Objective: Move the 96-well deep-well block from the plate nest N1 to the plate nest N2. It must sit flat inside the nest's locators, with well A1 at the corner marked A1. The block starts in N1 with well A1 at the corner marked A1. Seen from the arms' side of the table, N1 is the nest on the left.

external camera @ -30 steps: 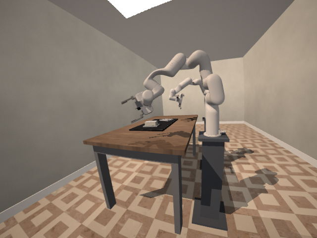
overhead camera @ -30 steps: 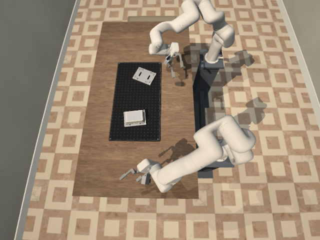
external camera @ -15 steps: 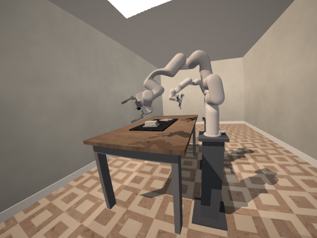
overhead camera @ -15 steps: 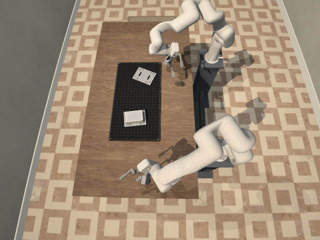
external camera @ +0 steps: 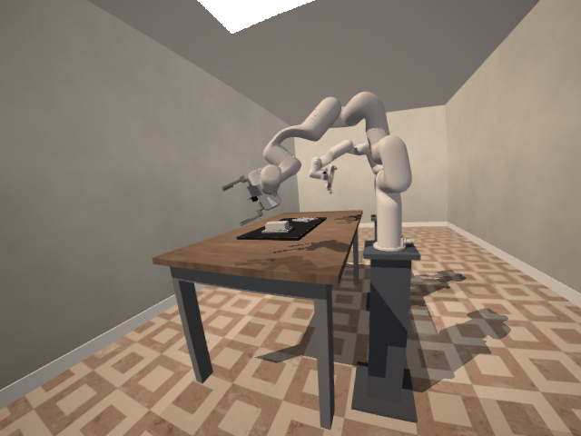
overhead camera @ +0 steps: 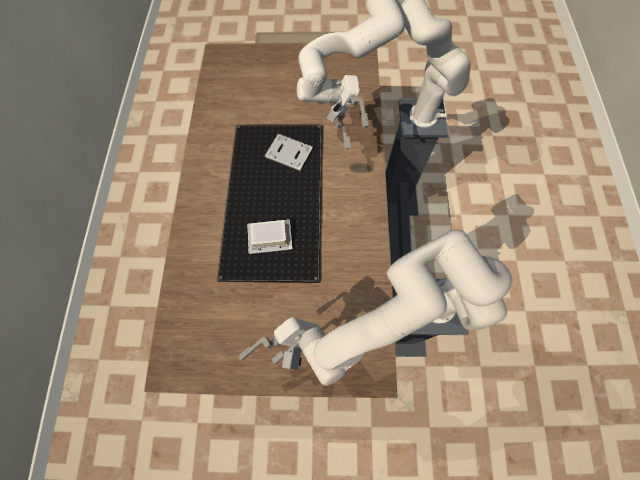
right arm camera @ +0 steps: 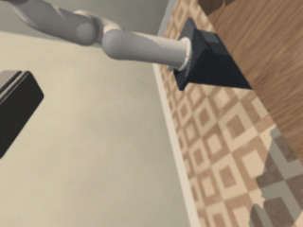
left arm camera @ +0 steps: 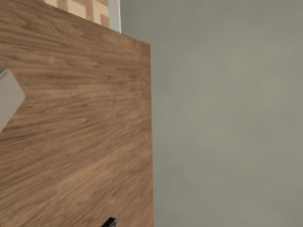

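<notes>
The block sits in N1 toward the counter's left edge, left tool and right tool released

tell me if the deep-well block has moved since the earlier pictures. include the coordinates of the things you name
No, the deep-well block (overhead camera: 267,233) (external camera: 277,225) sits in the same place on the black breadboard (overhead camera: 273,198) (external camera: 253,238) in the top view.
</notes>
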Action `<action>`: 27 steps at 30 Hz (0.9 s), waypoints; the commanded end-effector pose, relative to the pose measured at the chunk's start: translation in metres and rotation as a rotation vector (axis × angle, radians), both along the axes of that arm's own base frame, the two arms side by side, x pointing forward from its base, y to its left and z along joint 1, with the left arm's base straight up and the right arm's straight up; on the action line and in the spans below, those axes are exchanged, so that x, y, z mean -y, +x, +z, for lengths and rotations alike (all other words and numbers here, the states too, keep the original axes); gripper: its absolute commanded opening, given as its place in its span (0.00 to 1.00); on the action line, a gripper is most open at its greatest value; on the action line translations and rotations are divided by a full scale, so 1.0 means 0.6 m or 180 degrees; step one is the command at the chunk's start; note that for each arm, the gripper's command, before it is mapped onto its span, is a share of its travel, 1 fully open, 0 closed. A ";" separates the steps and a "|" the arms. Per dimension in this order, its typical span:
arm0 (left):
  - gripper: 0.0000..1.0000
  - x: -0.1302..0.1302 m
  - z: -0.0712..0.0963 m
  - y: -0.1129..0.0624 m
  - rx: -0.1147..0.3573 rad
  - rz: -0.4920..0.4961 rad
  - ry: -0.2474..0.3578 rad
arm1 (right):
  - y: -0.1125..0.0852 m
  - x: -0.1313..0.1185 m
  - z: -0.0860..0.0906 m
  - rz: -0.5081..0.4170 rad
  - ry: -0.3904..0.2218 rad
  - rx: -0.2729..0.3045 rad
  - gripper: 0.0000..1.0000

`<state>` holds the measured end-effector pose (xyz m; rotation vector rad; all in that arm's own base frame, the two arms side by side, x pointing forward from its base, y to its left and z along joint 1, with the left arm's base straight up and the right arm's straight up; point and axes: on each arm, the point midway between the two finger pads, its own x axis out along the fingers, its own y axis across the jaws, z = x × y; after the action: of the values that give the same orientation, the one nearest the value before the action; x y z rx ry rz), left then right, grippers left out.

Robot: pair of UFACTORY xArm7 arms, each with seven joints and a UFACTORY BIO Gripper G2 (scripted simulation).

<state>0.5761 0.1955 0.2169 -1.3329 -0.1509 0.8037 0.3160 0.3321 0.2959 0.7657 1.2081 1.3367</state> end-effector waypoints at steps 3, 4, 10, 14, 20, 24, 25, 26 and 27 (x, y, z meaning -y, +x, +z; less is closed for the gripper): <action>1.00 -0.001 0.003 0.001 0.0011 0.0000 0.0004 | 0.001 0.000 0.007 -0.0001 -0.0003 0.0000 1.00; 1.00 -0.001 0.003 0.001 0.0011 0.0000 0.0004 | 0.001 0.000 0.007 -0.0001 -0.0003 0.0000 1.00; 1.00 -0.001 0.003 0.001 0.0011 0.0000 0.0004 | 0.003 0.003 0.007 -0.0017 -0.0022 0.0002 1.00; 1.00 -0.001 0.003 0.001 0.0011 0.0000 0.0004 | 0.006 0.008 0.006 -0.0043 -0.0051 0.0005 1.00; 1.00 -0.001 0.003 0.001 0.0011 0.0000 0.0004 | 0.012 0.018 0.006 -0.0096 -0.0111 0.0012 1.00; 1.00 -0.001 0.003 0.001 0.0011 0.0000 0.0004 | 0.017 0.027 0.006 -0.0142 -0.0163 0.0017 1.00; 1.00 -0.001 0.003 0.001 0.0011 0.0000 0.0004 | 0.019 0.030 0.006 -0.0159 -0.0183 0.0019 1.00; 1.00 -0.001 0.003 0.001 0.0011 0.0000 0.0004 | 0.021 0.034 0.006 -0.0178 -0.0204 0.0020 1.00; 1.00 -0.001 0.003 0.001 0.0011 0.0000 0.0004 | 0.023 0.038 0.006 -0.0198 -0.0226 0.0022 1.00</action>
<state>0.5761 0.1955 0.2169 -1.3329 -0.1509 0.8037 0.3253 0.3165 0.2979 0.7495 1.2142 1.2656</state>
